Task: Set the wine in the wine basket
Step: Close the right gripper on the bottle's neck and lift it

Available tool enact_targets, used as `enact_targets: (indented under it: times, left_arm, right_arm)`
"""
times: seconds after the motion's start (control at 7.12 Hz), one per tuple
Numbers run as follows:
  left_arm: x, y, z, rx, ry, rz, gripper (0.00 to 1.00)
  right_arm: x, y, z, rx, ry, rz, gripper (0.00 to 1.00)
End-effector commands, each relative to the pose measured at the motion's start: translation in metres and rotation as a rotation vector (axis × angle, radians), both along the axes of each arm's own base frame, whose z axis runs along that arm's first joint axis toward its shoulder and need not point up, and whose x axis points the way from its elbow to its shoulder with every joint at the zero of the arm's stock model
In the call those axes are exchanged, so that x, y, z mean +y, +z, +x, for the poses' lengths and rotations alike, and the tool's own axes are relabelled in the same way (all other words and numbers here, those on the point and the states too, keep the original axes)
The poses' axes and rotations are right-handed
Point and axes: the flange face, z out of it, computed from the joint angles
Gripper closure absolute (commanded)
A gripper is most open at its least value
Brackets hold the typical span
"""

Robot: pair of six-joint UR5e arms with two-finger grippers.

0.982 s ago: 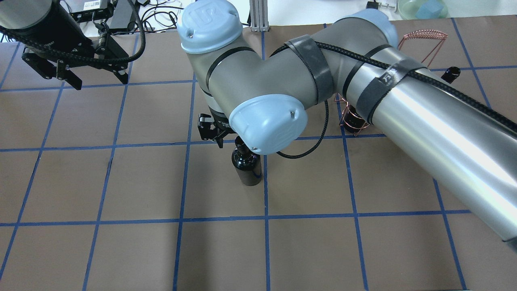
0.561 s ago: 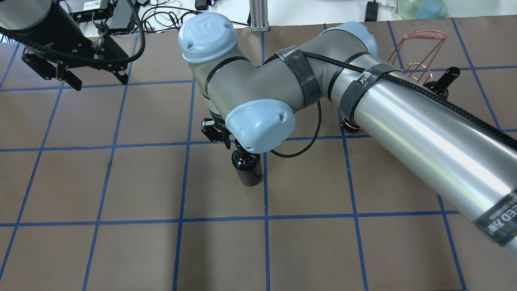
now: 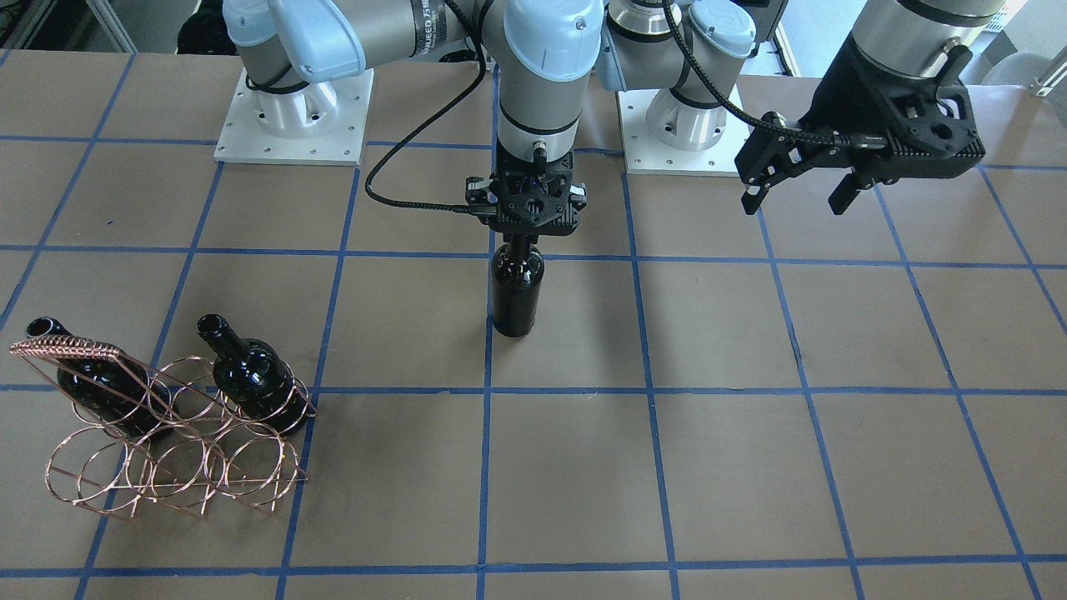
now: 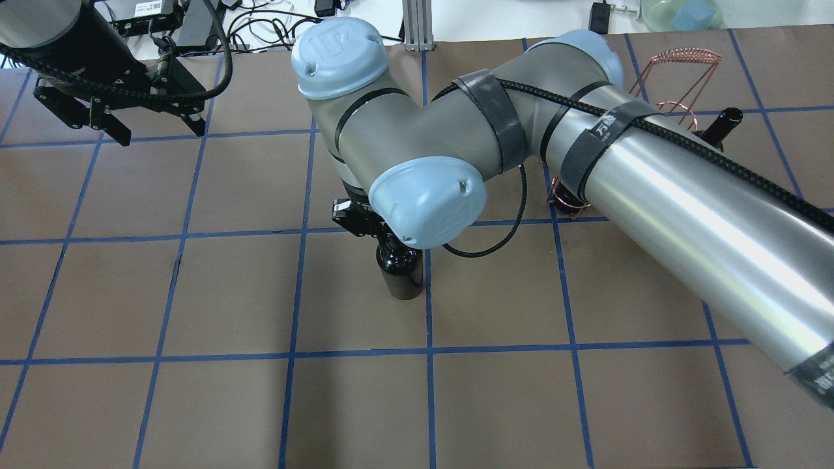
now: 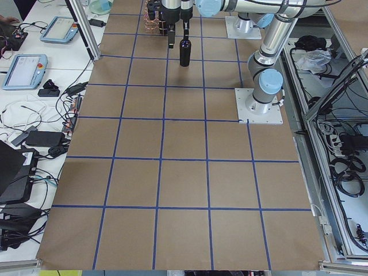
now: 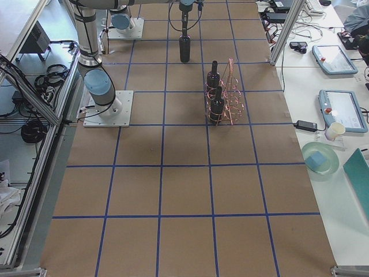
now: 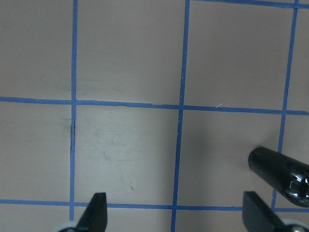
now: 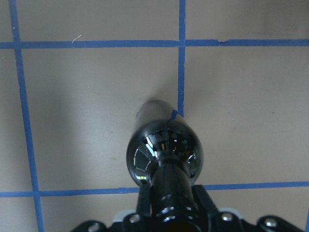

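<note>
The wine bottle stands upright on the brown table near its middle. It also shows in the overhead view and from above in the right wrist view. My right gripper points down and is shut on its neck. The copper wire basket stands at the table's right side. It holds two look-alike bottles. In the overhead view my right arm hides most of the basket, leaving its handle in sight. My left gripper is open and empty, high over the table's left side.
The table is brown with a grid of blue tape lines. The two arm bases stand at the robot's edge. The left wrist view shows bare table, the open fingertips and the bottle's body at lower right.
My right gripper has shifted slightly right over the bottle's neck and its fingers have closed in on it. The bottle and my left arm have not moved.
</note>
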Motion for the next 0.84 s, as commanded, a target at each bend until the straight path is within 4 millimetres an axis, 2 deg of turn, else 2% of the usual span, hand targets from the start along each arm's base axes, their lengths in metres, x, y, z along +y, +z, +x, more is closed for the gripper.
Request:
enact_targets:
  times: [0.0,0.14,0.28,0.42,0.7]
  left_arm:
    - [0.0,0.0,0.0,0.0,0.0,0.0,0.0]
    - [0.0,0.0,0.0,0.0,0.0,0.0,0.0]
    - [-0.001,-0.002,-0.004,0.007,-0.008,0.002,0.0]
    - [-0.005,-0.006,-0.012,0.009,-0.004,0.0,0.0]
    - [0.001,-0.004,-0.054,-0.001,-0.034,-0.025,0.0]
  right_arm:
    - [0.001,0.01,-0.002,-0.01,0.0,-0.015,0.97]
    - [0.007,0.04,-0.016,-0.022,0.008,-0.057,0.99]
    - [0.013,0.072,-0.041,-0.032,0.024,-0.084,0.99]
    - [0.009,0.097,-0.086,-0.017,-0.017,-0.072,1.0]
    - [0.022,0.147,-0.177,-0.01,0.138,-0.03,1.0]
